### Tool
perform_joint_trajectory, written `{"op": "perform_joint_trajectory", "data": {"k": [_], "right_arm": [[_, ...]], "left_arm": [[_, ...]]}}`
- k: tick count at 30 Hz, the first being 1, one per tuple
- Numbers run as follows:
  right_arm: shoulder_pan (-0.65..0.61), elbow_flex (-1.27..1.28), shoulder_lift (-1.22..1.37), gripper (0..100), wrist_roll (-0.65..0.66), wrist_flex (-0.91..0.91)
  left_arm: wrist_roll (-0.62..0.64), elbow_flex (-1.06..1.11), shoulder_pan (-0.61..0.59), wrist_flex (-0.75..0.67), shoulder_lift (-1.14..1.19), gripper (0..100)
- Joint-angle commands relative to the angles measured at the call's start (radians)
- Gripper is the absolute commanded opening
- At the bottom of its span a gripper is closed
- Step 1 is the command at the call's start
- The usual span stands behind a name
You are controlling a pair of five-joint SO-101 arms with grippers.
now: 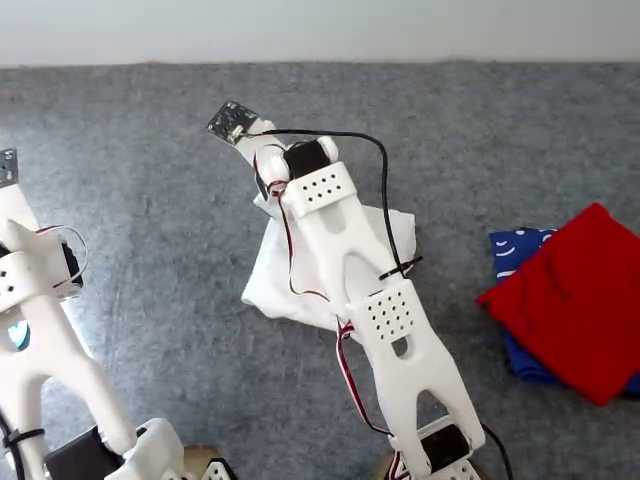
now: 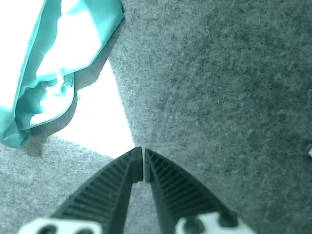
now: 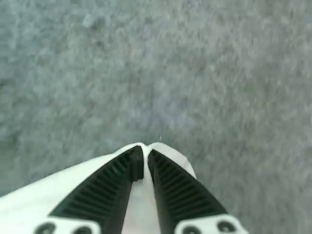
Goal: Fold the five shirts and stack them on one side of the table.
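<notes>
A crumpled white shirt [image 1: 272, 272] lies in the middle of the grey table [image 1: 150, 180], partly hidden under my right arm. My right gripper [image 3: 145, 155] is shut on a fold of this white shirt [image 3: 53, 192], whose edge pokes out past the fingertips just above the table. At the right edge a folded red shirt [image 1: 575, 300] rests on a folded blue shirt [image 1: 515, 250]. My left gripper [image 2: 144, 163] is shut with nothing in it, well above the table at the far left. A teal shirt [image 2: 48, 63] lies loose just beyond it.
A bright white patch [image 2: 97, 124] lies beside the teal shirt in the left wrist view. A white wall [image 1: 320, 30] runs along the table's far edge. Bare grey felt [image 1: 480, 140] stretches between the white shirt and the red and blue stack.
</notes>
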Motion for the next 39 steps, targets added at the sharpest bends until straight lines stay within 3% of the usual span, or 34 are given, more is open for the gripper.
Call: {"op": "perform_joint_trajectory", "data": {"k": [1, 6, 12, 29, 34, 39], "right_arm": [[-0.016, -0.037, 0.021, 1.1, 0.028, -0.128], [-0.021, -0.038, 0.09, 1.8, 0.023, -0.259], [-0.038, -0.061, 0.065, 17.9, 0.005, -0.133], [0.01, -0.207, -0.114, 17.3, -0.035, 0.165], [0.021, -0.203, -0.113, 0.5, -0.031, 0.292], [0.025, -0.178, -0.042, 1.4, -0.028, 0.197]], "left_arm": [[-0.003, -0.005, -0.025, -0.011, -0.031, 1], [-0.003, -0.005, -0.055, -0.012, -0.031, 1], [-0.003, -0.005, -0.054, -0.015, -0.031, 1], [-0.003, -0.005, -0.052, -0.009, -0.031, 1], [-0.003, -0.005, -0.051, -0.009, -0.031, 1], [-0.003, -0.005, -0.051, -0.014, -0.031, 1]]}}
